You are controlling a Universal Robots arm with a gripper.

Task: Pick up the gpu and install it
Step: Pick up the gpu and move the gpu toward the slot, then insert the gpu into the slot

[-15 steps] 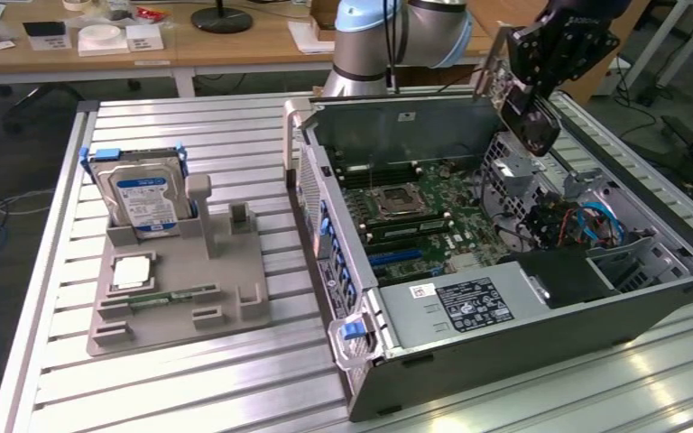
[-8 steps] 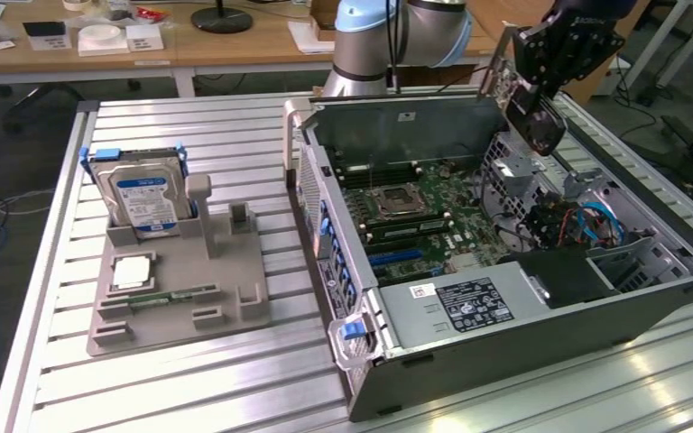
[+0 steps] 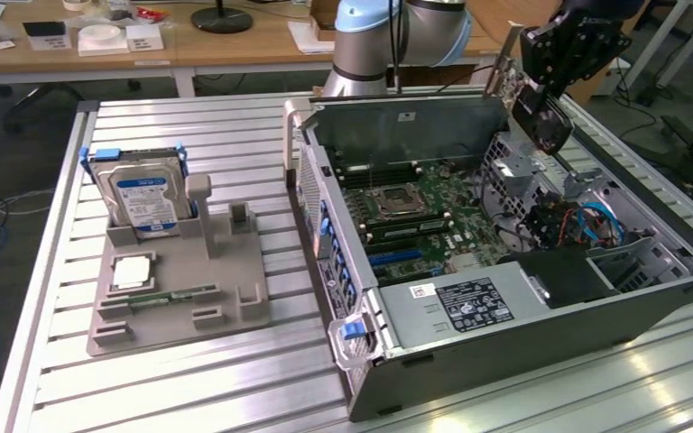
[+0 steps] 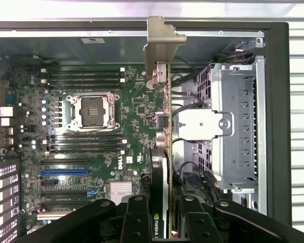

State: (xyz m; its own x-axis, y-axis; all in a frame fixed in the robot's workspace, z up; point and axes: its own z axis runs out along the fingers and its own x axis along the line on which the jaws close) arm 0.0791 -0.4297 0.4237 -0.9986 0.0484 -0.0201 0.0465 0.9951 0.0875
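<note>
Item inspected: the gpu (image 3: 548, 124). It is off the table and held in the air by the claw (image 3: 554, 88), above the far corner of the open computer case (image 3: 527, 338) on the exterior view's right. The card hangs tilted and clear of the case interior.

Claw condition: closed on the gpu. In the wrist view the two black fingers (image 4: 137, 220) press on either face of the card, and the gpu (image 4: 165, 126) is seen edge-on as a thin strip running away from the claw (image 4: 163, 223). The metal end bracket (image 4: 162, 40) is at the far end of the card, close to the rear wall of the case.

Position relative to the board: in the wrist view the card's edge lines up over the border between the green motherboard (image 4: 137, 106) and the grey drive cage (image 4: 235, 131). The processor socket (image 4: 93, 111) and the blue slot (image 4: 65, 172) lie off to one side of the card, uncovered. Whether the card's lower edge touches anything cannot be told from that view, but the exterior view shows it above the case.

Surroundings: the case lies on its side, open, on the slatted metal table (image 3: 202, 379). On the exterior view's left, well apart from the case, a grey holder (image 3: 178, 316) carries an upright hard drive (image 3: 142, 197) and a memory stick (image 3: 173, 295) lying flat. The arm (image 3: 383, 36) rises behind the case.
</note>
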